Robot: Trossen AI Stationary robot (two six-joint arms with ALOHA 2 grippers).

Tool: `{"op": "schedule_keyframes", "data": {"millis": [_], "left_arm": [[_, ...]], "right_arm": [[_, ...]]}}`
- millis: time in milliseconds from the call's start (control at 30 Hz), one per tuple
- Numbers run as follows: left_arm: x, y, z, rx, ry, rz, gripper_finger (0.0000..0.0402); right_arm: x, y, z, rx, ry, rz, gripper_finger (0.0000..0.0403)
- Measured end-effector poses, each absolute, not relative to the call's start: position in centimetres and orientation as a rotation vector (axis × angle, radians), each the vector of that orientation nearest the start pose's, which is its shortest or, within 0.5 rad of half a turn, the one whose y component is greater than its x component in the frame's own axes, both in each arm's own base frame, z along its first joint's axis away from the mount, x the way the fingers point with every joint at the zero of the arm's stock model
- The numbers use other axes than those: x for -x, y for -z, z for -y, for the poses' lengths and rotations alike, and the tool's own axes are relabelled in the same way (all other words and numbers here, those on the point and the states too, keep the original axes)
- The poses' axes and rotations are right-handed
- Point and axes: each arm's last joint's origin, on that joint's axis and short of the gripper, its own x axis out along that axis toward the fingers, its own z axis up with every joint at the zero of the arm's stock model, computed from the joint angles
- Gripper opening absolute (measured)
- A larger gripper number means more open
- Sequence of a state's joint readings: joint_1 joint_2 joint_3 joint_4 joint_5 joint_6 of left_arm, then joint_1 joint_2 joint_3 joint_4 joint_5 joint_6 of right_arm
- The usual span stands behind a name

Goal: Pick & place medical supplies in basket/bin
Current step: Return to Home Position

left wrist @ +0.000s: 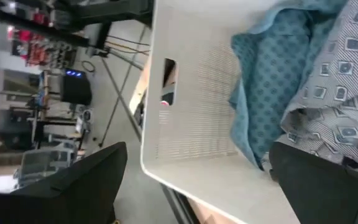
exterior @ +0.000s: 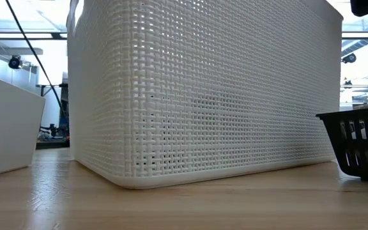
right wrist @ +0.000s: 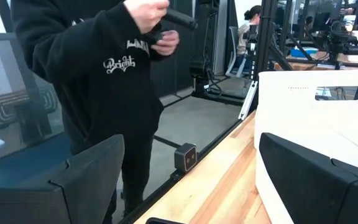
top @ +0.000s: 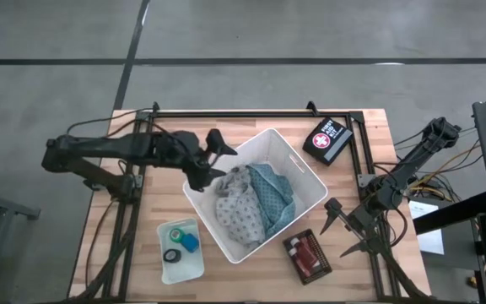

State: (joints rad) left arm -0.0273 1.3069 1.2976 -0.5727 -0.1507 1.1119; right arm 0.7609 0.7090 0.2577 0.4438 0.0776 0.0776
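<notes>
The white bin stands askew at the table's middle; it fills the low view as a woven wall. Inside lie a grey patterned cloth and a teal cloth, also seen in the left wrist view as the teal cloth and the grey cloth. My left gripper hovers open above the bin's left rim, tipped downward, with nothing between its fingers. My right gripper stands open near the table's right front, beside the bin and holding nothing.
A small translucent tray with a blue item and a dark roll sits front left. A dark slotted basket with red items sits front right. A black case with a red cross lies at the far right. A person in a black hoodie stands beyond the table.
</notes>
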Motion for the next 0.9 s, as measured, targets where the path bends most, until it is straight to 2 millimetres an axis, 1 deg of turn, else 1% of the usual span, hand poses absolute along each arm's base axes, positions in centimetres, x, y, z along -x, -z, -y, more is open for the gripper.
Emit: {"op": "schedule_keyframes", "data": {"millis": [267,433,567,800,900], "left_arm": [[-26.0,-37.9,0.0,-1.142,0.084,-0.587,0.0398],[-25.1,-38.6,-0.3,-1.159,-0.029,-0.621,0.0397],[-24.4,-39.2,-0.4,-1.14,-0.074,-0.611,0.0397],[-23.4,-39.7,-0.4,-0.908,-0.141,-0.576,0.0396],[-23.5,-40.0,-0.4,-0.687,-0.172,-0.503,0.0397]], "right_arm": [[-12.0,-22.2,-11.1,-0.071,-0.683,-0.034,0.0368],[-12.0,-22.2,-11.1,-0.071,-0.683,-0.034,0.0368],[-12.0,-22.2,-11.1,-0.071,-0.683,-0.034,0.0368],[-12.0,-22.2,-11.1,-0.071,-0.682,-0.034,0.0368],[-12.0,-22.2,-11.1,-0.071,-0.683,-0.034,0.0368]]}}
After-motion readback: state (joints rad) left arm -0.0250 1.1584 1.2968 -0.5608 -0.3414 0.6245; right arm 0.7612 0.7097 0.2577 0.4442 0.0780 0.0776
